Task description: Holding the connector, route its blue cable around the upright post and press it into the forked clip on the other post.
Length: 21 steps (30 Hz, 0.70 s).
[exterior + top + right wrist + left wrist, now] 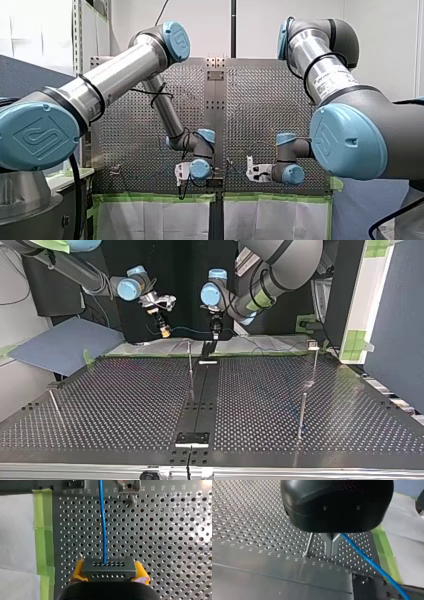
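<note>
Yellow pads (pixel 78 571) of my right gripper (pixel 109 570) clamp the connector (pixel 108 566) over the perforated table (pixel 162 542) — hold that rigid block, not its blue cable (pixel 102 517), which looks light and limp — apt to spring loose when pressed.

The connector (pixel 108 570), a dark grey block with rows of small holes, is clamped level between the yellow pads (pixel 78 571) of my right gripper (pixel 109 564). The blue cable (pixel 102 522) is seen leaving its upper face and running straight ahead of the gripper. A thin metal upright post (pixel 190 360) is set just left of the top view's middle. The clip post (pixel 314 365), at that view's right, is capped by a small pale clip (pixel 313 345) whose fork cannot be made out; the cable is well apart from it.
</note>
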Each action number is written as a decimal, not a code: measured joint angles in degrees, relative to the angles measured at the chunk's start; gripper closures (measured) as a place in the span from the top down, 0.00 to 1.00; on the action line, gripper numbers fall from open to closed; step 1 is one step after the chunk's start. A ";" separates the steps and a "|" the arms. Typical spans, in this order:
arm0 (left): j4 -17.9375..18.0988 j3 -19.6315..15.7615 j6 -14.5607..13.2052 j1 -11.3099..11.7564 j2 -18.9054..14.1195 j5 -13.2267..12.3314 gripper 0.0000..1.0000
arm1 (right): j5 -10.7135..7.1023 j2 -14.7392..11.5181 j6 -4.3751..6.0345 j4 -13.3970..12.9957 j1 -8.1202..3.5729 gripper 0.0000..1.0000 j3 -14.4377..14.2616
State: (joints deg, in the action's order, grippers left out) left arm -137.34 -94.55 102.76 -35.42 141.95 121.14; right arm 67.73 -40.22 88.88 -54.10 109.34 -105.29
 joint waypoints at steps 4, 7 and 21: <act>1.29 0.01 -1.46 -0.15 0.01 2.06 0.00 | 0.06 0.00 -0.01 0.45 -0.30 0.00 0.34; 1.73 0.01 -2.61 -0.30 0.01 3.62 0.00 | 0.34 0.00 0.00 0.80 -0.59 0.00 0.67; 3.57 0.06 -5.92 -2.89 0.23 7.01 0.00 | 1.32 0.00 -0.14 2.30 -1.96 0.00 2.35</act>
State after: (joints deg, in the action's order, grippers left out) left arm -133.77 -94.50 96.84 -38.31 142.18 128.15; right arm 69.05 -40.22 88.74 -51.80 107.39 -102.94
